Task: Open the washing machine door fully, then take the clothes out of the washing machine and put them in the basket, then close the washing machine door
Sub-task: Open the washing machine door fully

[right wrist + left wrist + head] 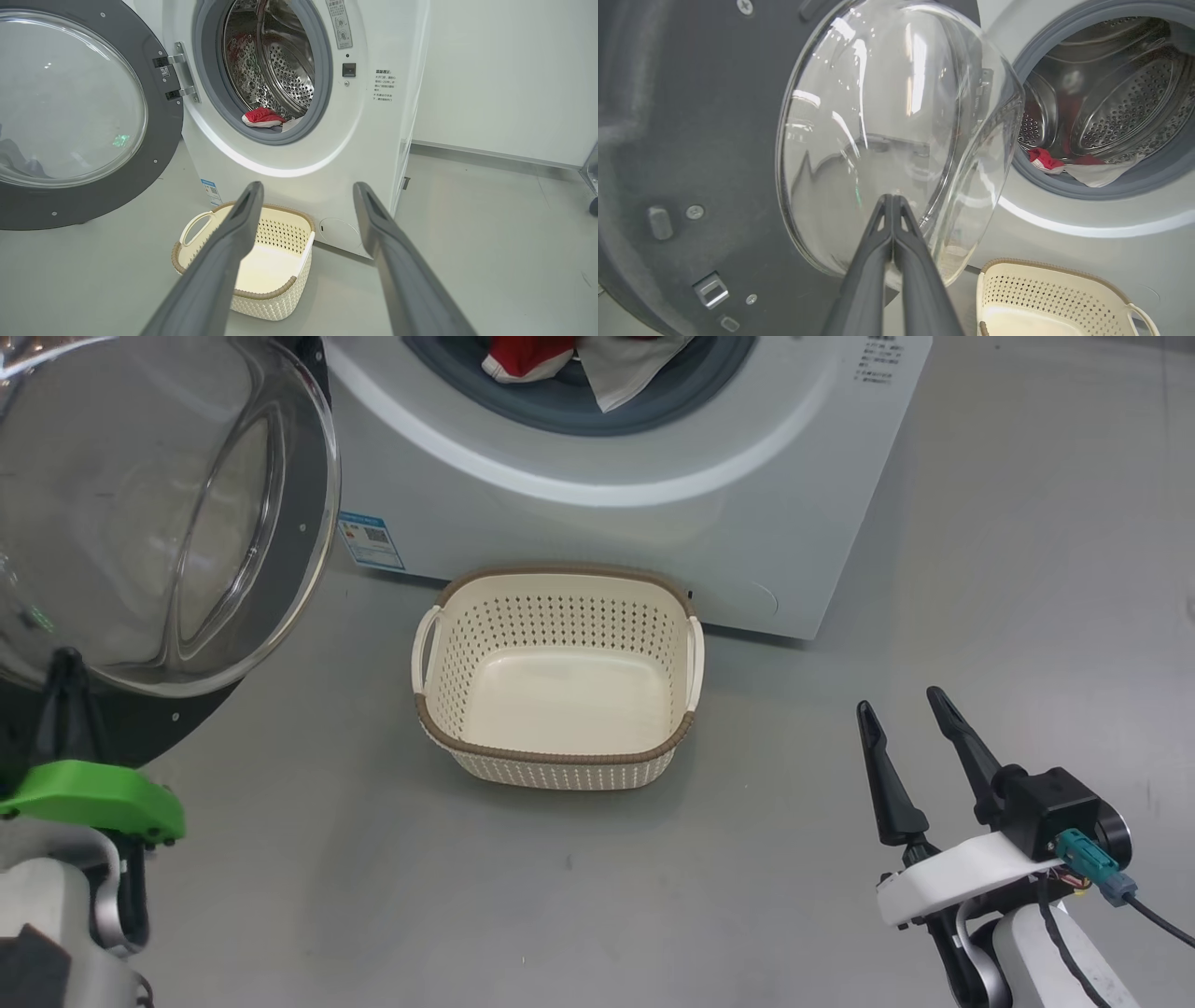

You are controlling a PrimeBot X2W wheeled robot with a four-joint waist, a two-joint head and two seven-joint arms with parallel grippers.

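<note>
– Judging by how things lie, which arm has the shorter way to the clothes (523, 357)?

– The right one, I'd say. The right jaws stand wide apart and hold nothing. They hang low over the floor (980, 616), to the right of the basket (560, 574), pointing at the machine (653, 523). The clothes lie ahead of them, higher and to the left, in the mouth of the drum (280, 60).

– And how do they lie?

– As a crumpled heap, red with a white piece, spread side to side along the bottom lip of the opening. The white piece drapes onto the grey seal (541, 406). I can't see any clearer long axis than that.

– The left arm?

– The left jaws are pressed shut with nothing between them, and their tips are up at the glass bowl of the door (140, 523). I can't tell whether they touch it. The door stands wide to the left, and its bowl bulges between that arm and the drum.

– Is anything in the way on the right?

– Not that I see. The basket sits empty on the floor just in front of the machine, below the opening. A reach from the right would likely pass over its far corner, and the drop into it looks short.
</note>
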